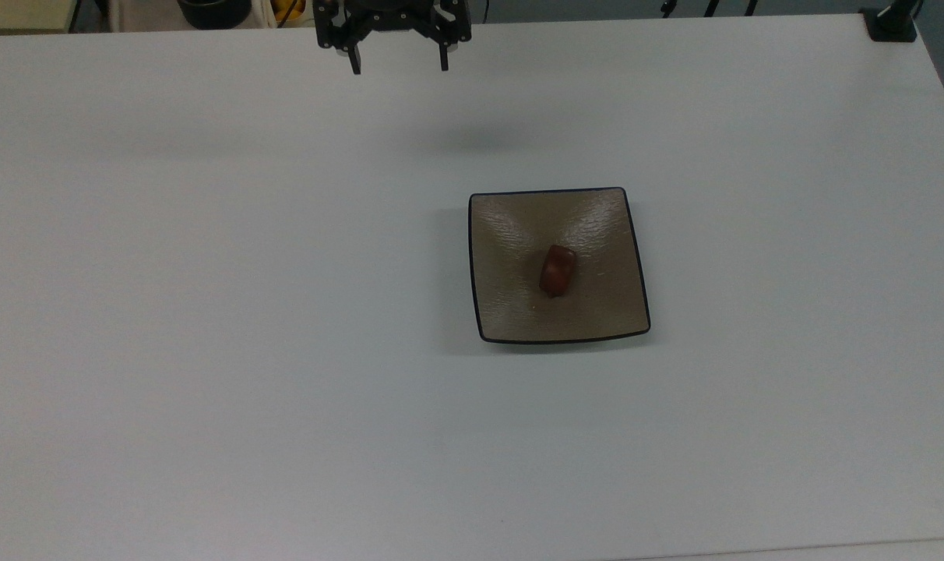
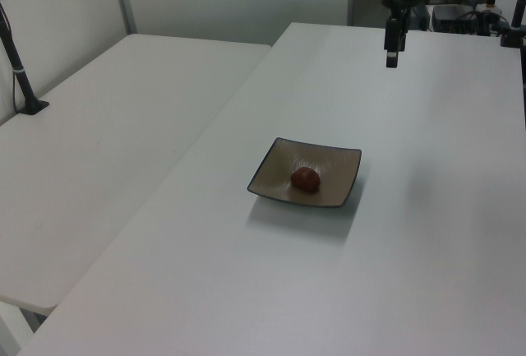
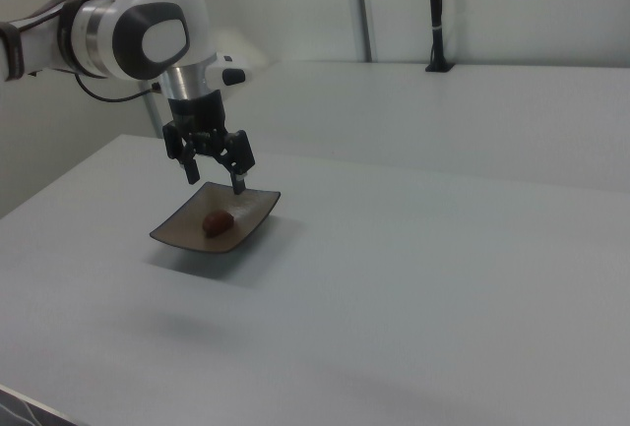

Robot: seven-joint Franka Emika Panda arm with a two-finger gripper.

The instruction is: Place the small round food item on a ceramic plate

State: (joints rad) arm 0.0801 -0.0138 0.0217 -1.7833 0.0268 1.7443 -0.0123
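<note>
We open on the bench [image 1: 207, 312], a broad pale grey surface that carries everything in play, and in the left view we can see a second, lower white table [image 2: 99, 142] just beside it on the left view's left.

Next down in size, the arm [image 3: 118, 32], white with dark joints, reaching in from the right view's left and hanging above the bench.

Now the one container on show: the ceramic plate [image 1: 511, 226], square, glossy tan-brown, thin dark rim, corners turned up a little. In the top view it sits a touch right of the bench's middle. And what's in it? The small round food item [image 1: 557, 269], a reddish-brown glossy lump, lying right at the plate's centre, resting on the textured surface, nothing else beside it. We catch it again in the left view [image 2: 305, 178] and the right view [image 3: 217, 220], settled in the dip of the plate [image 3: 177, 234].

On to the pincer [image 1: 398, 66]. It hangs in the air at the far edge of the bench in the top view, well apart from the plate and to the top view's left of it. Its two black fingers [image 1: 355, 64] are spread wide, released, gripping nothing and touching nothing. In the right view we see the pincer [image 3: 214, 178] pointing downward with the same wide gap.
</note>
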